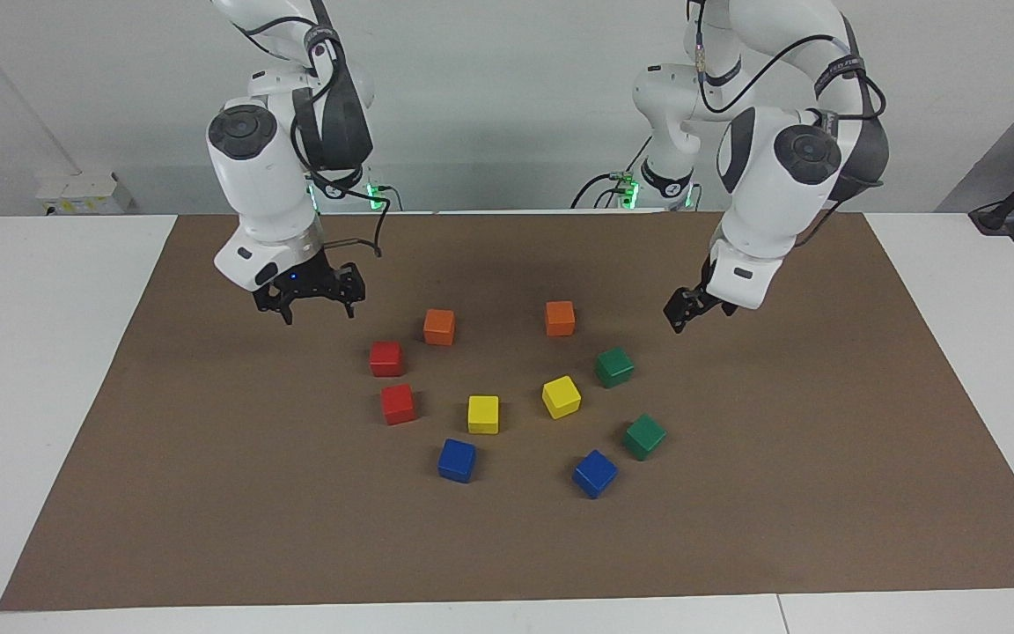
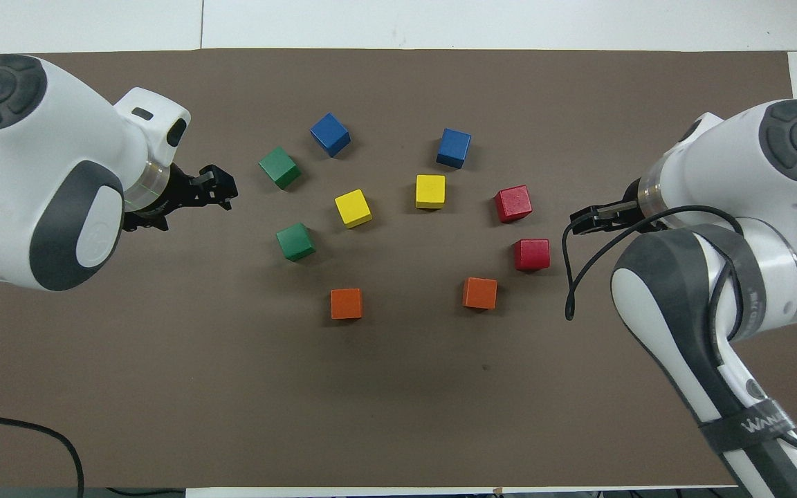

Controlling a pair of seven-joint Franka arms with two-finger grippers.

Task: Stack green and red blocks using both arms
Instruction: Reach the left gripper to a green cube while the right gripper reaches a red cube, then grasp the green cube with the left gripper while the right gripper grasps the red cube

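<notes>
Perhaps "WAND…" on right arm's band (image 2: 751, 422)

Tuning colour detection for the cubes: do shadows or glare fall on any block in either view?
Facing view: even light, each cube such as the red blocks throws only a small soft shadow on the brown mat. Overhead view: broad faint arm shadows lie on the mat near the orange cubes; no glare on the green blocks.

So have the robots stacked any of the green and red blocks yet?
Not yet. Both green blocks and both red blocks sit apart on the brown mat, none on another. In hand: the left gripper hangs open above the mat beside the greens, and the right gripper hangs open beside the reds, both empty. All the picking up and stacking is left.
</notes>
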